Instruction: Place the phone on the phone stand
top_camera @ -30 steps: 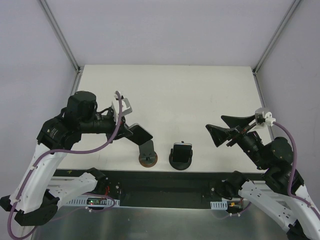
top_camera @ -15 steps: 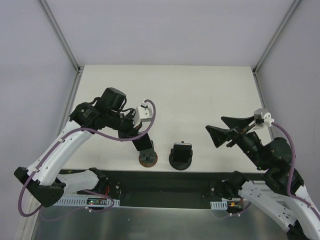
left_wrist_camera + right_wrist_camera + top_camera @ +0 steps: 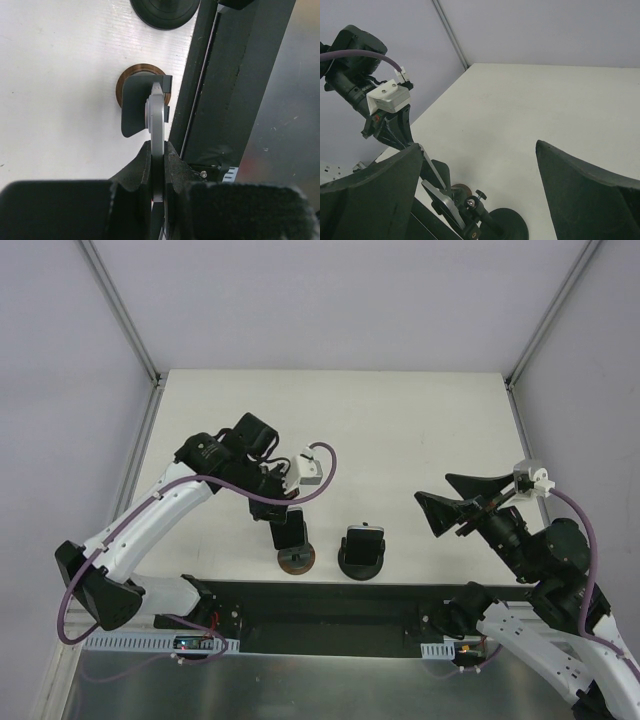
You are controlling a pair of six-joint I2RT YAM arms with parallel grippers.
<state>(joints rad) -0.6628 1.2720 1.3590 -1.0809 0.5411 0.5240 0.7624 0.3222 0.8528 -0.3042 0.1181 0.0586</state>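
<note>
We log: left gripper (image 3: 157, 150), fingers clamped narrow on phone (image 3: 158, 120), edge-on at stand (image 3: 134, 107), contact unclear; right gripper (image 3: 432, 489), fingers spread wide, holding nothing, above table (image 3: 400, 420)

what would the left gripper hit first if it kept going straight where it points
Shut on the phone, the left gripper points down at the brown-based phone stand; the phone's leading end would meet its dark plate first. How close they already are is unclear.
</note>
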